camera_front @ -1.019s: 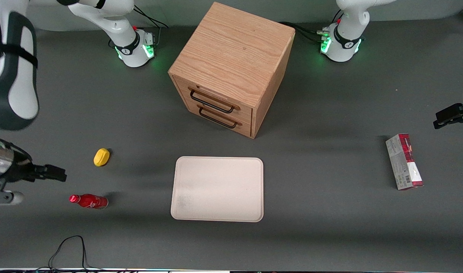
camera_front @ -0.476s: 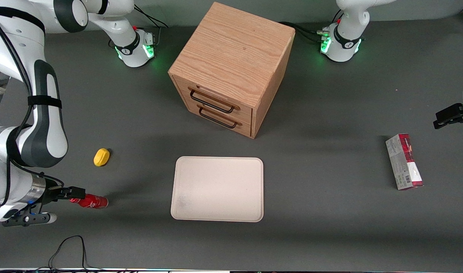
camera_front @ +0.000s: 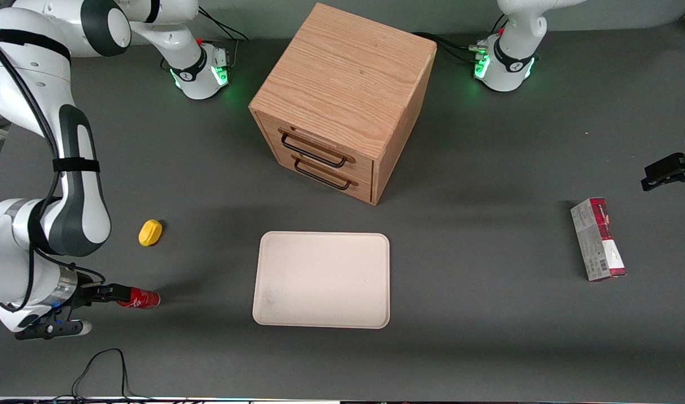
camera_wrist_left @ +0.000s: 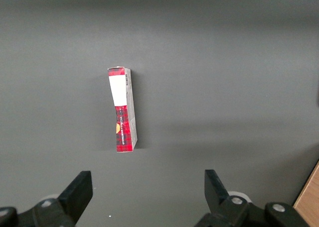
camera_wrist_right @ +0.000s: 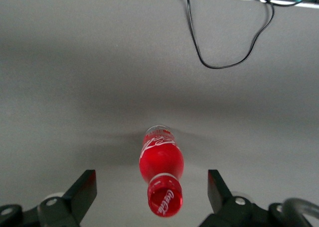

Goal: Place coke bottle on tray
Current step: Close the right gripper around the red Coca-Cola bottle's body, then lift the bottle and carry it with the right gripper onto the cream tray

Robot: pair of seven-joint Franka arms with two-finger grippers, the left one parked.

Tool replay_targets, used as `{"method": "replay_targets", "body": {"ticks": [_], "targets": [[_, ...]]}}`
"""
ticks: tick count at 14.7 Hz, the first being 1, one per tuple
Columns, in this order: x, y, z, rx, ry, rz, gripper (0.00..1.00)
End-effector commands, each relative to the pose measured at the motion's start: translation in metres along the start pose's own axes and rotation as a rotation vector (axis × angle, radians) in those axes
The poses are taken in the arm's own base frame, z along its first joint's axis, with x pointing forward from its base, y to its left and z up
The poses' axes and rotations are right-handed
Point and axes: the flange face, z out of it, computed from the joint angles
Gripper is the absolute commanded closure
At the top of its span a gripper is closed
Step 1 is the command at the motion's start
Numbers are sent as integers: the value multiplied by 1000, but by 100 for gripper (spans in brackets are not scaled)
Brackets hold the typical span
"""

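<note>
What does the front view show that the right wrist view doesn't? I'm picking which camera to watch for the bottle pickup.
Only the front view shows the tray, the wooden drawer cabinet, the yellow object and the red-and-grey carton. Only the right wrist view shows the open gap between the fingers and the white lettering on the bottle's cap. Both show the coke bottle lying on the table and the gripper at its cap end.

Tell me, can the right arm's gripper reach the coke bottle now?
Probably yes: the gripper is open at the cap end of the lying coke bottle, a finger on each side, with nothing between.
</note>
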Motion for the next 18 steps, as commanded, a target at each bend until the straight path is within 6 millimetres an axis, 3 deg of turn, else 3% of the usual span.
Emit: {"method": "replay_targets", "body": {"ticks": [1, 5, 10, 14, 15, 18], "targets": [[-3, -2, 12, 22, -6, -45, 5], [-7, -2, 22, 17, -23, -64, 26], [-6, 0, 16, 12, -14, -68, 100], [-5, -2, -3, 24, -11, -46, 100], [-4, -4, -20, 23, -11, -11, 100], [-1, -22, -111, 35, 15, 63, 100]]}}
